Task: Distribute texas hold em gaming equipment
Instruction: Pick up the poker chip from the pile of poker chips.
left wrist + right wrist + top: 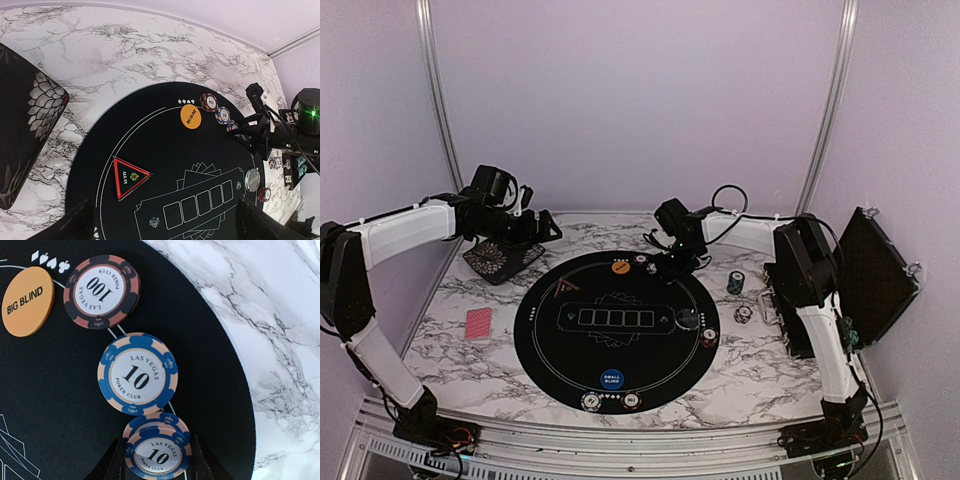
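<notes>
Watching from the near side of the table, I see the right gripper down at the far rim of the round black mat. Its fingers are set either side of a blue 10 chip, which lies slightly askew on a lower blue chip. The fingers sit close against the chip's edge, but I cannot tell whether they pinch it or merely flank it. Just beside it along the mat's line lie a second blue 10 chip, a black-and-salmon 100 chip and the orange Big Blind button. The left gripper hangs above the marble beyond the mat's far-left rim, fingers spread wide, holding nothing.

The risk, as I judge it, is in that offset pair. A squeeze may catch only the upper chip and skid the one beneath, or nudge both into the neighbouring 10 and spoil the row. A thin, smooth edge could also pop out of the grip on lifting and roll off across the marble table.
</notes>
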You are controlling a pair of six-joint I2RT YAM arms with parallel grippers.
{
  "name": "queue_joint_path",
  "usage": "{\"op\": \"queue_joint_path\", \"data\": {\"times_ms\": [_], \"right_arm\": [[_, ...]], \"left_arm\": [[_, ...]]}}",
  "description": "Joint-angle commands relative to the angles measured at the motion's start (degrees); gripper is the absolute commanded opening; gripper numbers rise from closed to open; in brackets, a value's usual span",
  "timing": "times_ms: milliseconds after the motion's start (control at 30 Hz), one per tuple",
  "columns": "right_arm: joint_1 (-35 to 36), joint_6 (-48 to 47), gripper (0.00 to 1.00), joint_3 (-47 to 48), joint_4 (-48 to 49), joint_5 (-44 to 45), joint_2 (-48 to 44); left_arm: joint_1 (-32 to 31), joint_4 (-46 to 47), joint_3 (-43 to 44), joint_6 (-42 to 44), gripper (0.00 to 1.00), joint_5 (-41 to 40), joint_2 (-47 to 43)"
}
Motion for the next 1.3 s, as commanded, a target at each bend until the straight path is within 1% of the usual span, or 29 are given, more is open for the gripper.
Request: {"op": "queue_joint_path", "data": {"times_ms": [0, 833, 1000, 1267], "right_arm": [[0.3, 0.5, 0.29, 2.0, -2.1, 1.2, -2.6], [0.5, 0.2, 0.29, 5.9, -3.5, 1.8, -3.2], [0.9, -0.4, 0.29, 9.5, -4.0, 1.9, -1.0], [1.4, -1.5, 0.3, 17.9, -6.1, 1.4, 4.7]], "left_arm": [[0.3, -1.0, -0.6, 0.0, 0.99, 0.5, -0.8], [0.3, -1.0, -0.6, 0.0, 0.99, 0.7, -0.4], [0.3, -1.0, -0.6, 0.0, 0.99, 0.7, -0.4], [0.3, -1.0, -0.8, -0.1, 0.99, 0.7, -0.4]]}}
